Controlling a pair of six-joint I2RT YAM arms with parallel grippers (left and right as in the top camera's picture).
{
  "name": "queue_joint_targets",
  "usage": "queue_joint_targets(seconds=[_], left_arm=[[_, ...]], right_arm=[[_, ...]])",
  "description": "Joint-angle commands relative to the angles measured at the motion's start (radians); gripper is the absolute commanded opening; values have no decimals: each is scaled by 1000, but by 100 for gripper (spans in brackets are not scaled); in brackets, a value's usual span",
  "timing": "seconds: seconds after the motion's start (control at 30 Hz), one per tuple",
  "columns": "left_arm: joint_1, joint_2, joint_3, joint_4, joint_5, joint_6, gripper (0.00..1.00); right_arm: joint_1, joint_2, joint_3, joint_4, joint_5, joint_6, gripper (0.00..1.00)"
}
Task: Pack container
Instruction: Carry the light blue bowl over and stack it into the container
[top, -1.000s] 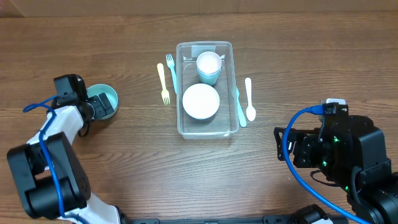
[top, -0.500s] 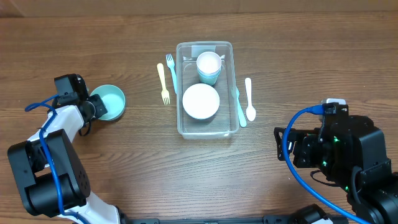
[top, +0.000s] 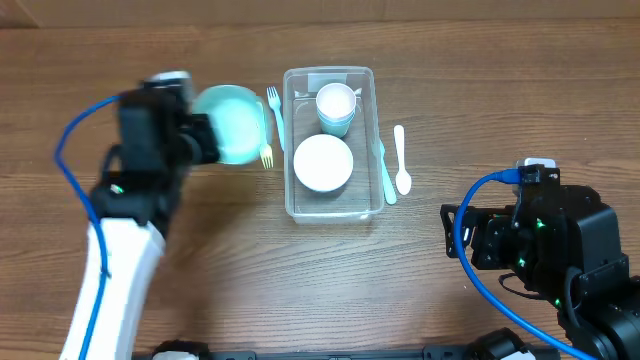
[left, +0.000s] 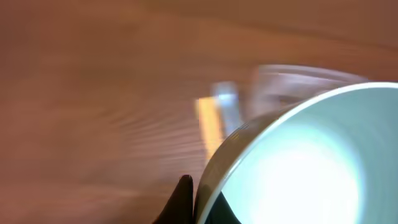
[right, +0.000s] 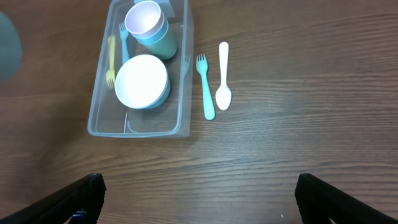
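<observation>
One light-blue bowl (top: 232, 123) sits just left of the container (top: 330, 215) - gripped at its rim by the left pincer (top: 203, 140). The container rests on the table (top: 300, 290); well to its right, the right pincer (right: 199, 186) gapes wide - holding nothing.

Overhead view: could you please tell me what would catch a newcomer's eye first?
The blurred left gripper holds a light-blue bowl just left of the clear container at mid-table. Inside sit a white bowl and a cup; a white spoon lies to its right.
</observation>
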Motion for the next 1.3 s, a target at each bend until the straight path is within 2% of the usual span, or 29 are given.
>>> queue_joint_targets(seconds=[0.0,0.1,0.2,0.37,0.57,0.8,1.03,1.17,1.27], left_arm=[[-245,-21,13,6,-61,-56,4],[-458,37,37,-14,-238,-53,4],[-520,123,130,-90,-279,31,4],[-521,302,336,-219,-298,178,4],[-486,417,373,-224,-288,232,4],[-463,535,372,-236,-250,230,4],[-425,655,372,-130,-247,181,4],[-389,666,372,-118,-132,182,4],[-388,667,372,-119,-113,179,4]], right_arm=[[-2,-5,0,5,2,-7,100],[-2,-5,0,5,2,-7,100],[-2,-5,0,5,2,-7,100],[-2,-5,0,5,2,-7,100],[-2,-5,0,5,2,-7,100],[-2,-5,0,5,2,-7,100],[-2,-5,0,5,2,-7,100],[-2,-5,0,5,2,-7,100],[-2,-5,0,5,2,-7,100]])
